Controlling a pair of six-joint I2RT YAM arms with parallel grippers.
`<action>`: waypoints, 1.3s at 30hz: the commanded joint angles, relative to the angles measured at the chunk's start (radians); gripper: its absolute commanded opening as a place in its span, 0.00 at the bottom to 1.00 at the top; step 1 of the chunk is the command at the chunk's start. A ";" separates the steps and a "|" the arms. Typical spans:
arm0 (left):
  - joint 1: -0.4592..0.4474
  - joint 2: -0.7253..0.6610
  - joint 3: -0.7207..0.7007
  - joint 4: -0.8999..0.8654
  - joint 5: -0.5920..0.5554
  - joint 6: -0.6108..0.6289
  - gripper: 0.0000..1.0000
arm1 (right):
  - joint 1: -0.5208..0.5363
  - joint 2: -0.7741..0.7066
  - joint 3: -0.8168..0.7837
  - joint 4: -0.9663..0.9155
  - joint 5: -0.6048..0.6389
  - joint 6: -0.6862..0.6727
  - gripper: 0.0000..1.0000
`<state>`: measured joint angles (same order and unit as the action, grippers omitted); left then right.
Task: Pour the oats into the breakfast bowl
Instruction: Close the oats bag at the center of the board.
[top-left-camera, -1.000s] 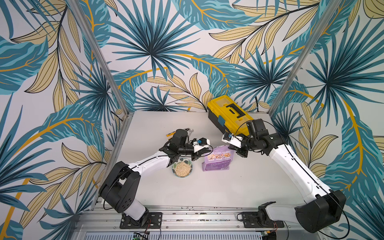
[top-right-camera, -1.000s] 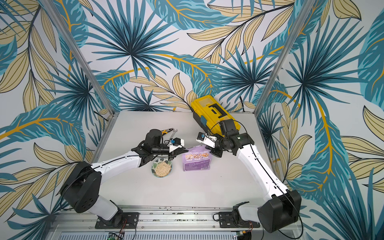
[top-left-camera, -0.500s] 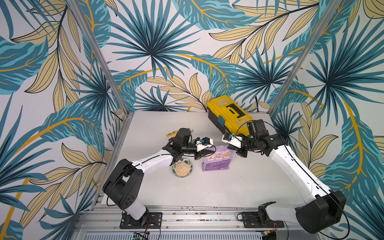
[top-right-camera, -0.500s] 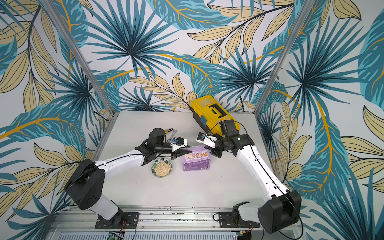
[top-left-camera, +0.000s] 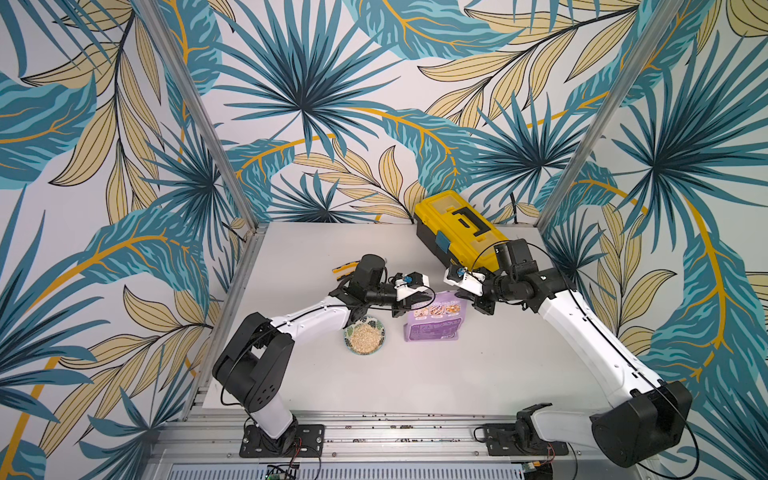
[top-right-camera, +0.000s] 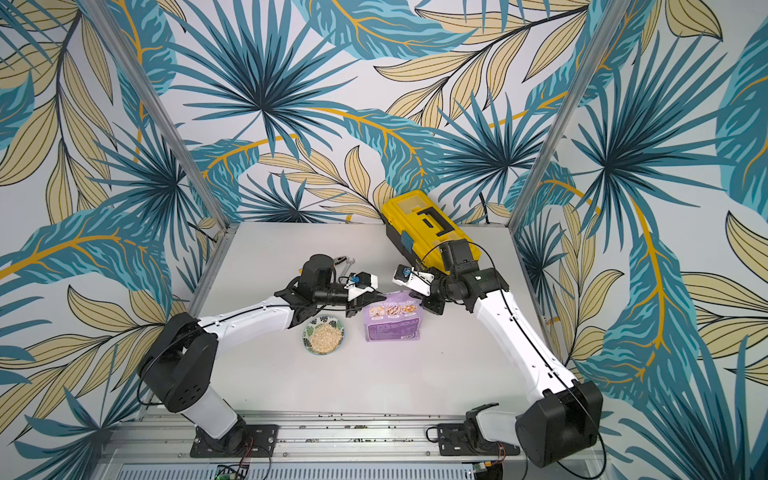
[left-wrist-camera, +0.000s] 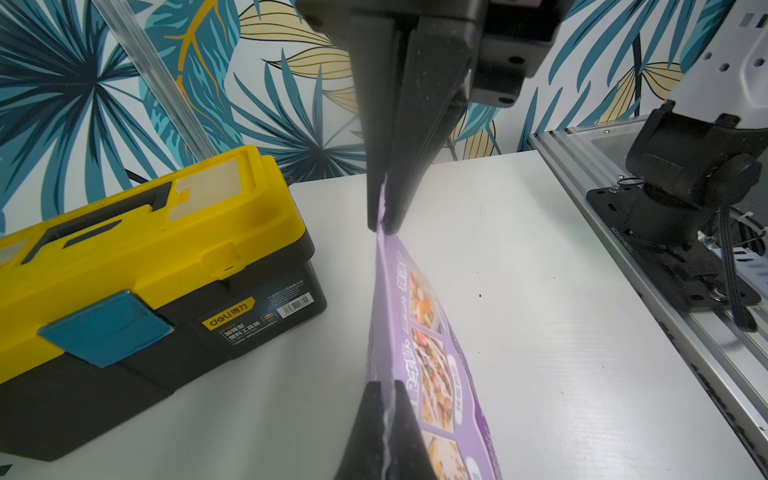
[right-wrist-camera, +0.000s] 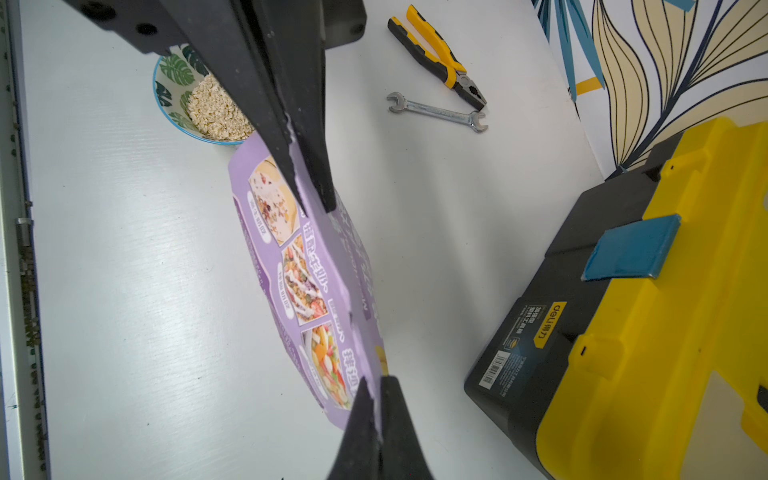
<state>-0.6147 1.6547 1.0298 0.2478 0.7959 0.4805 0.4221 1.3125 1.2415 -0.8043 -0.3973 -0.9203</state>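
Lilac glossy film forms the pouch (top-left-camera: 434, 318), upright on the matte grey worktop (top-left-camera: 457, 374). The left end effector (left-wrist-camera: 384, 409) and right end effector (right-wrist-camera: 377, 399) each pinch tight on a corner of its thin top seam. Just beside the pouch, on the left arm's side, the round leaf-patterned bowl (top-left-camera: 365, 336) holds a grainy beige heap of oats (right-wrist-camera: 216, 110). Behind the pouch sits a hard yellow-and-black plastic toolbox (top-left-camera: 457, 228). Both top views hide the fingertips under the wrist cameras. Only the right wrist view shows the steel wrench (right-wrist-camera: 436, 112) and yellow-handled pliers (right-wrist-camera: 438, 62) whole, though black fingers cut off part of the bowl there.
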 joint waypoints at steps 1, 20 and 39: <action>-0.007 -0.034 -0.033 0.025 -0.011 0.004 0.20 | 0.005 -0.009 -0.017 0.017 -0.034 -0.001 0.00; 0.035 -0.085 -0.098 0.064 0.001 -0.023 0.00 | 0.037 0.011 -0.004 0.028 -0.054 -0.010 0.26; 0.065 -0.134 -0.144 0.062 -0.012 -0.024 0.12 | 0.087 0.063 0.045 0.008 0.009 -0.030 0.00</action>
<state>-0.5648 1.5642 0.9028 0.2901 0.7696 0.4561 0.5098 1.3972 1.2942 -0.7856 -0.4149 -0.9501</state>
